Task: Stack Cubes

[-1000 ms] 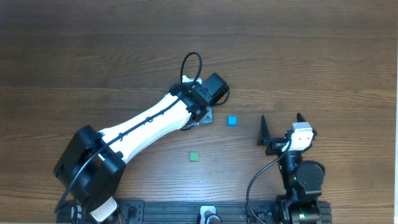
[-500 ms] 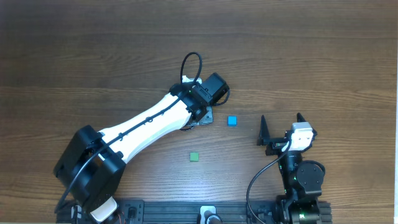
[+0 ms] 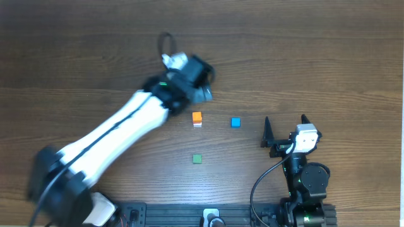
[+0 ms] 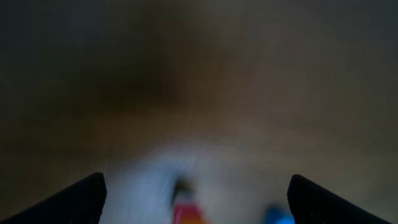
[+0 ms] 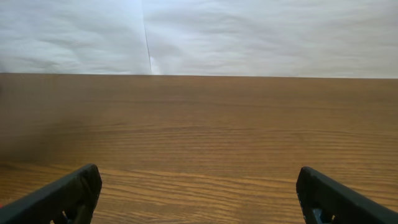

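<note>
Plainly, left claw [image 3: 203, 94] and right claw [image 3: 285, 118] gape; orange cube [image 3: 197, 116] tops white cube [image 3: 197, 124].

Your left wrist view is all smear: the orange cube [image 4: 186, 213] and blue cube [image 4: 278, 216] are soft blobs cut by the frame edge, and the left claw [image 4: 196, 180] shows just two dark finger wedges at the corners. In the top view the left arm [image 3: 120, 135] is blurred, its base runs off the bottom-left edge, its wrist hides the fingers, and the white bit [image 3: 197, 124] under the orange cube is too small to identify. Your right wrist view crops the right claw [image 5: 198, 169] to two fingertips.
</note>
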You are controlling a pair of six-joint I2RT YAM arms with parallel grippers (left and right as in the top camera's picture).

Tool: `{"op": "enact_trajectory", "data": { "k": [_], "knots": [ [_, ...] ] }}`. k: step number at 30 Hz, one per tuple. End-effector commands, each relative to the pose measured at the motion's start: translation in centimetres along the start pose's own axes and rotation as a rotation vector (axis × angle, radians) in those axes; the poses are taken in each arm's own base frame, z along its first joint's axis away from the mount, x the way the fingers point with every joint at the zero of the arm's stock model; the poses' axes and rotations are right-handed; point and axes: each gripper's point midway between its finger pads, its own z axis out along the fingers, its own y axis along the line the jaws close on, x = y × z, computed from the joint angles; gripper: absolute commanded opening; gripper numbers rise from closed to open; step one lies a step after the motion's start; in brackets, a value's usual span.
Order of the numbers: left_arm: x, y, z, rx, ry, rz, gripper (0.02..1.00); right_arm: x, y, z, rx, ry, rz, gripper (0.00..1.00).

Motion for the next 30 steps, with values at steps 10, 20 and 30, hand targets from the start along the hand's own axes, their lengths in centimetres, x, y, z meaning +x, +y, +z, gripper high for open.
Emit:
{"op": "enact_trajectory", "data": {
  "k": [10,20,30],
  "knots": [
    [-8.6,10.5,-14.7,0.334,-0.719,0.041,0.897,0.2,0.0,0.0,-0.002,0.001,0.002,0.993],
    [-3.5,15.4,-16.1,0.262,-0.882,0.295,0.882,0.2,0.0,0.0,-0.002,0.001,0.002,0.993],
    [-0.3,16.5,-13.9,0.311,-1.041,0.352,0.879,0.2,0.0,0.0,-0.002,0.001,0.002,0.991]
  ]
}}
